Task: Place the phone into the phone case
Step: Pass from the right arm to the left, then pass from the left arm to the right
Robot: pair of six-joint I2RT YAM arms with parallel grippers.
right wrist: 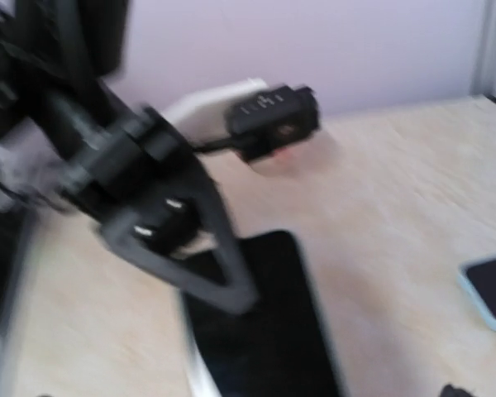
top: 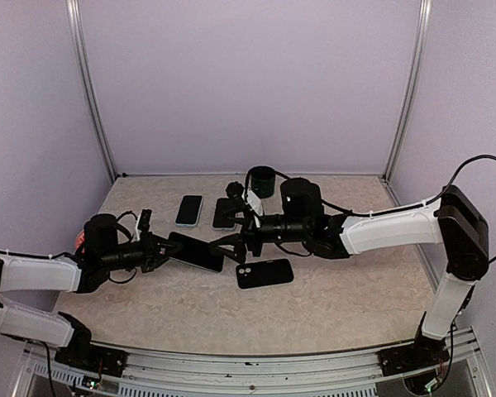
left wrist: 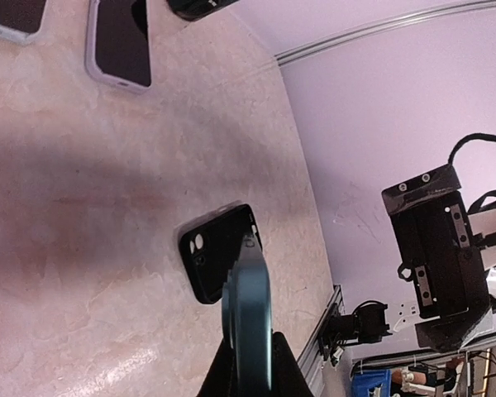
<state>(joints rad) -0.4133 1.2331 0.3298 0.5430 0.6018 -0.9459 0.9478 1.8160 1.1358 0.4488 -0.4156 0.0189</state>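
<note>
My left gripper (top: 164,250) is shut on one end of a dark phone (top: 196,252) and holds it above the table. In the left wrist view the phone (left wrist: 250,318) shows edge-on between my fingers. The empty black phone case (top: 264,273) lies flat on the table, open side up, just right of the phone; it also shows in the left wrist view (left wrist: 217,258). My right gripper (top: 224,246) is open and empty, close to the phone's free end. The blurred right wrist view shows the phone (right wrist: 269,339) in the left gripper's fingers (right wrist: 202,248).
Two other phones (top: 189,210) (top: 225,212) lie at the back of the table, with a dark cylinder (top: 262,180) behind them. They also show in the left wrist view (left wrist: 120,41). A light blue phone edge (right wrist: 489,298) shows at the right of the right wrist view.
</note>
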